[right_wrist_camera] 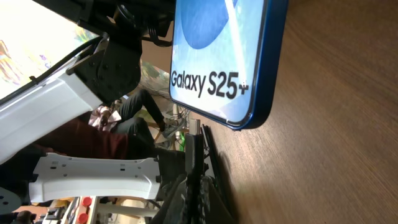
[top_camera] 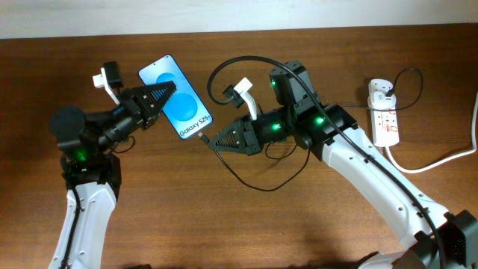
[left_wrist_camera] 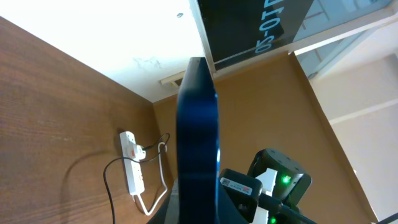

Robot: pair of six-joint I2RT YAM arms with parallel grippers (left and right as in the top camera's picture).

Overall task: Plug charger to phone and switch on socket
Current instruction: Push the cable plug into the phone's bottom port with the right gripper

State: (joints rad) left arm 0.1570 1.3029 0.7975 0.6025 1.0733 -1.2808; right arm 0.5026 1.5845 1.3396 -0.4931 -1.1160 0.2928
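My left gripper (top_camera: 160, 96) is shut on the phone (top_camera: 176, 96), a slim blue-screened "Galaxy S25" handset held tilted above the table. It shows edge-on in the left wrist view (left_wrist_camera: 198, 130) and screen-on in the right wrist view (right_wrist_camera: 224, 56). My right gripper (top_camera: 218, 141) is shut on the connector end of the charger's black cable (top_camera: 258, 183). The connector tip (right_wrist_camera: 194, 126) sits just below the phone's bottom edge, close to it; I cannot tell whether it touches. The white plug adapter (top_camera: 383, 91) sits in the white socket strip (top_camera: 385, 113) at the right.
The black cable loops over the table below and behind my right arm. The socket's thick white cord (top_camera: 441, 159) runs off the right edge. The strip also shows far off in the left wrist view (left_wrist_camera: 132, 163).
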